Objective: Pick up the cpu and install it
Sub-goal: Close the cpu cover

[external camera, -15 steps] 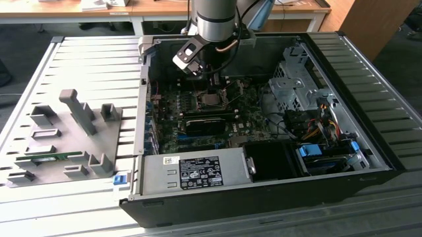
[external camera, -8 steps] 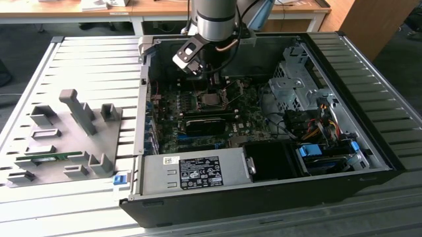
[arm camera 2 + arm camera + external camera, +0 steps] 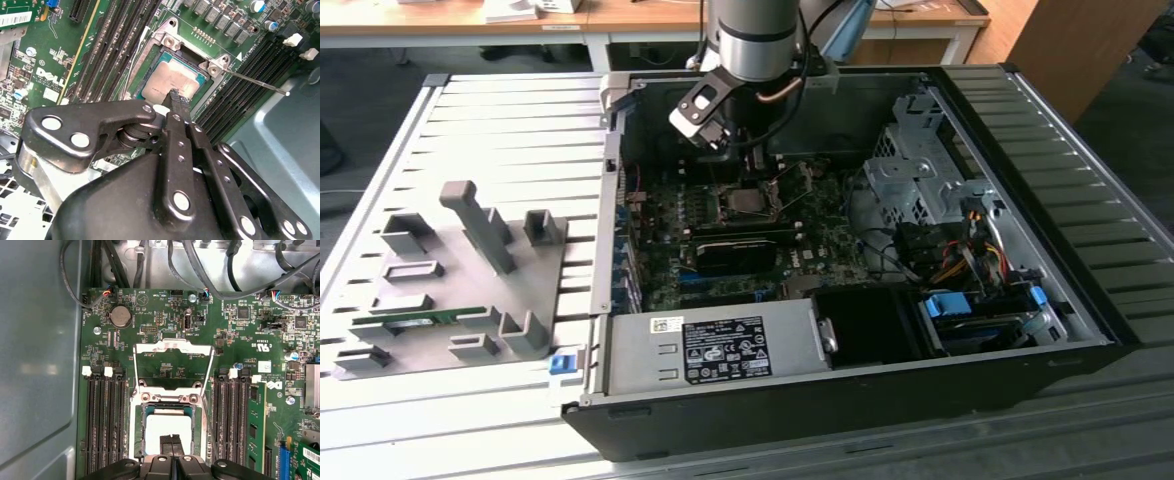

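One cpu [image 3: 161, 427] inside socket [image 3: 136, 436] edges

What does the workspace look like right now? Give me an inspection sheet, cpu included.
Surface: slatted metal table carrying an open computer case.
Job's things: cpu lies flat in the motherboard socket; load plate is flipped open.
Clutter: grey fixture blocks and a green memory stick at the exterior view's left.
Grippers: gripper shut, tips directly over the cpu; contact cannot be told.
Cables: coloured wire bundle inside the case, away from the socket.
Surroundings: wooden desks behind the table.
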You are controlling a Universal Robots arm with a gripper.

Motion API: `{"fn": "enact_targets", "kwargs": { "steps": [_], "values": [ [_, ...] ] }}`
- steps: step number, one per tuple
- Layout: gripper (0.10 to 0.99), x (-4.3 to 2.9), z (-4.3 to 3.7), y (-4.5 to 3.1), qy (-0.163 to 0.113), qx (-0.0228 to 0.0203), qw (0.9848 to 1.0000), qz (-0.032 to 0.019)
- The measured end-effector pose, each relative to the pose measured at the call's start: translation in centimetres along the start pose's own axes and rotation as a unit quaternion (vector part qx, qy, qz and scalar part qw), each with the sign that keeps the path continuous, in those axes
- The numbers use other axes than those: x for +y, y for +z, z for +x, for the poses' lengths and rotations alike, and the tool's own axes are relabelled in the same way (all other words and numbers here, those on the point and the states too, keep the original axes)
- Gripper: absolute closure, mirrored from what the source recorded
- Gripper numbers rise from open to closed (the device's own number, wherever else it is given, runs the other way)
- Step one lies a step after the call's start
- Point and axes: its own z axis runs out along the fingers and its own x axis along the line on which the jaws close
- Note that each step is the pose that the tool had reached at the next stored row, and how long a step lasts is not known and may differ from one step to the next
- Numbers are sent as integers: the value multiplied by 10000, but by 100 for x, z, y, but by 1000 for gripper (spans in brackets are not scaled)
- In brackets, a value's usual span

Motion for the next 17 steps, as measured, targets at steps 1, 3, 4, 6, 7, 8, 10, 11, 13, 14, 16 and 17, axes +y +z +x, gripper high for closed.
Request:
{"fn": "enact_targets", "kwargs": {
  "steps": [1,3,4,6,7,8,10,11,13,14,16,17],
  "values": [
    [980,0,0,-2,0,0,10000,0],
    [980,0,0,-9,0,0,10000,0],
    [980,0,0,-12,0,0,10000,0],
    [980,0,0,-24,0,0,10000,0],
    [980,0,1,-31,0,1,10000,0],
    [980,1,1,-39,0,1,10000,0],
    [980,1,1,-58,0,0,10000,0],
    [980,1,1,-67,0,0,10000,0],
    [980,2,2,-82,0,0,10000,0],
    [980,2,2,-89,0,1,10000,0],
    [980,2,3,-106,0,0,10000,0],
    [980,2,3,-115,0,1,10000,-1]
  ]
}}
